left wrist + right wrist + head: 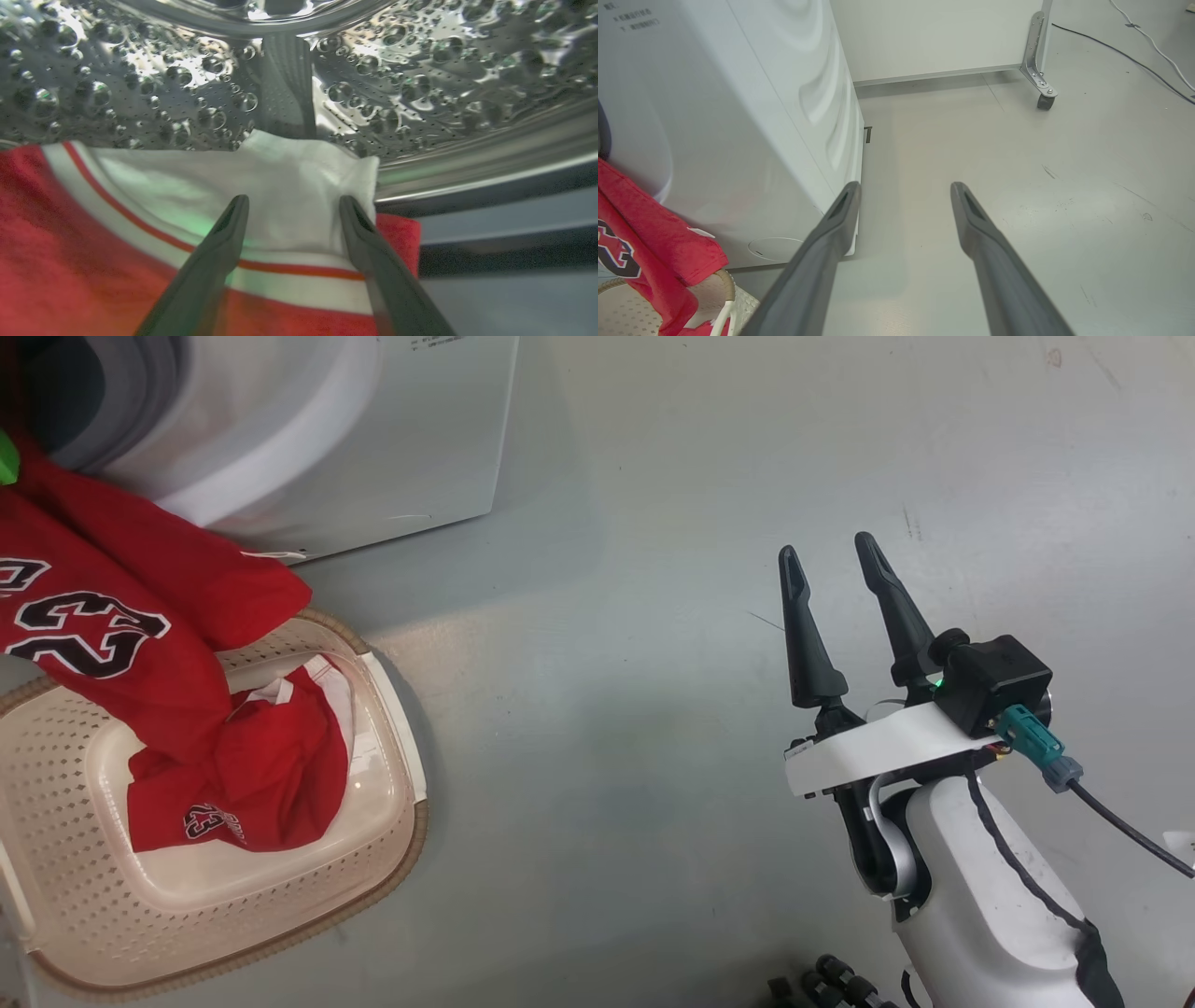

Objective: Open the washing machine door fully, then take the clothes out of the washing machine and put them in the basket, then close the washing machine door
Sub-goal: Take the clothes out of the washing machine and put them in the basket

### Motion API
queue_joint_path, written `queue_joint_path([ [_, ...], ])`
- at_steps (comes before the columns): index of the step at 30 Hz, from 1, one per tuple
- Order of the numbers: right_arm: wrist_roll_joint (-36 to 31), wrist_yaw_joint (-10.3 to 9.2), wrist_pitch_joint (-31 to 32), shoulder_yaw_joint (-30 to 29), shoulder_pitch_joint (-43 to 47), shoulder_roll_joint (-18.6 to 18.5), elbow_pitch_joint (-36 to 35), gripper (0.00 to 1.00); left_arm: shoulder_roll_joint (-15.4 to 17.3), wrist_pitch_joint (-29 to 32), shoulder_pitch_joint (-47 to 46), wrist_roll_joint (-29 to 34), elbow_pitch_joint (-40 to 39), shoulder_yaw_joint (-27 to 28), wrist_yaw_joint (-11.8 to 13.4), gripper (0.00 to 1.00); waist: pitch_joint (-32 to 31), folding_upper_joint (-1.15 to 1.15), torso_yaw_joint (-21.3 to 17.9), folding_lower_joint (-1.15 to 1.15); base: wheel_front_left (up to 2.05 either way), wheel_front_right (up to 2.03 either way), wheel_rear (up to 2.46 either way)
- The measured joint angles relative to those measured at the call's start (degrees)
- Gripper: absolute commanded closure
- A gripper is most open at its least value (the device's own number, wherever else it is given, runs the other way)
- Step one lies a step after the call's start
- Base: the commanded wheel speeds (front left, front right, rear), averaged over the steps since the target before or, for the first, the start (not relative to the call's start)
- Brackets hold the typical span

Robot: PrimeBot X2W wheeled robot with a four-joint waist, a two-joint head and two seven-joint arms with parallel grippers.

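Note:
A red "23" jersey of the clothes point(103, 644) hangs from the washing machine point(373, 448) mouth down into the cream basket point(233, 905), on top of more red cloth lying there. Inside the steel drum point(420, 70), my left gripper point(294, 200) is open, its fingers spread over the white lining and red trim of the clothes point(70, 261) without closing on them. My right gripper point(826, 549) is open and empty above the bare floor, right of the machine. From the right wrist, my right gripper point(906, 186) points past the washing machine point(738, 116) corner. The washing machine door is out of view.
Grey floor spreads to the right of the machine. A white panel on a caster wheel point(1045, 100) stands behind it, and cables point(1153, 44) run across the floor at the far right. The basket rim point(726, 289) sits close against the machine's front.

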Motion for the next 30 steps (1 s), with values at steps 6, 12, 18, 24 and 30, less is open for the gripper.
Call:
queue_joint_path([
  [6,0.0,-0.18,0.0,0.2,-0.2,0.0,0.1,0.0,0.6,1.3,-0.5,0.5,2.0,0.4,2.4,0.0,0.5,0.0,0.1,0.0,0.0,0.0,0.0],
  [12,0.3,-0.42,0.0,0.2,-0.4,0.0,0.3,0.0,0.4,2.1,-1.2,0.6,3.1,1.0,2.9,0.0,0.7,0.0,0.2,0.0,0.0,0.0,0.0],
  [18,0.3,-0.43,0.0,0.2,-1.2,0.0,0.5,0.0,-1.3,2.0,-2.0,0.6,3.9,0.5,2.9,1.0,0.6,0.0,0.7,0.0,0.0,0.0,0.0],
  [24,0.1,-0.85,0.0,-0.5,-1.2,0.0,1.1,0.0,-3.1,-0.5,-2.1,0.6,4.9,-1.0,2.7,1.0,-0.1,0.0,1.9,0.0,0.0,0.0,0.0],
  [30,-0.4,-0.86,0.0,-0.9,-1.2,0.0,1.9,0.0,-4.3,-3.5,-1.7,0.4,6.4,-0.8,2.0,1.0,-1.4,0.0,2.6,0.0,0.0,0.0,0.0],
])
